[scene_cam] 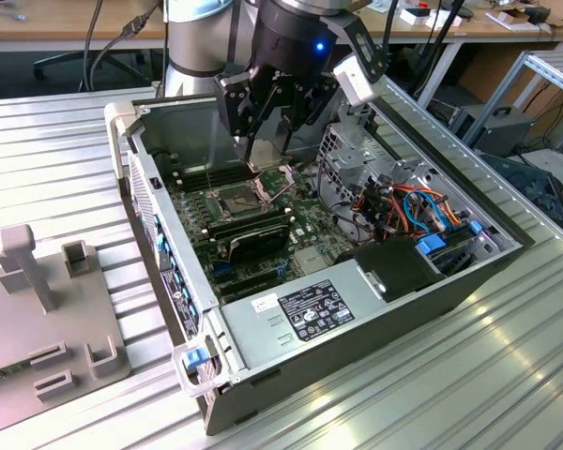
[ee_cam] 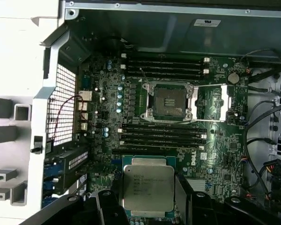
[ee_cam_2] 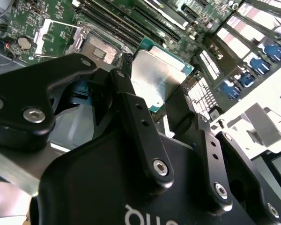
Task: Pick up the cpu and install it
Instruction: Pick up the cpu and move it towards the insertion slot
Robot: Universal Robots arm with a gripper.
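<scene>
My gripper [scene_cam: 266,142] is closed on the cpu [scene_cam: 263,152], one finger pressing each opposite edge, so the jaws stand only as wide as the cpu itself. In both wrist views the cpu [ee_cam: 147,185] [ee_cam_2: 159,82] shows its pale metal face between my dark fingers [ee_cam: 187,199], and it is clear of the board underneath.

The pick-up is done, I judge, and the install is not. The socket [ee_cam: 169,101] is empty, with its dark bed bare. Its metal frame [ee_cam: 220,101] is swung open and lies flat beside it, so nothing covers the seat. In the first wrist view a bank of memory bars [ee_cam: 164,136] lies between the cpu and the socket, so I am not yet lined up over the seat.

Take the open computer case [scene_cam: 357,323] in the exterior view as a clock face. The socket [scene_cam: 239,197] sits toward ten o'clock, the labelled power box [scene_cam: 310,309] toward six, and the blue and orange cables [scene_cam: 418,211] toward three. From the cpu, the socket lies at about seven o'clock, near but lower. Centring the cpu, lowering it into the seat and closing the frame over it are all left to do.
</scene>
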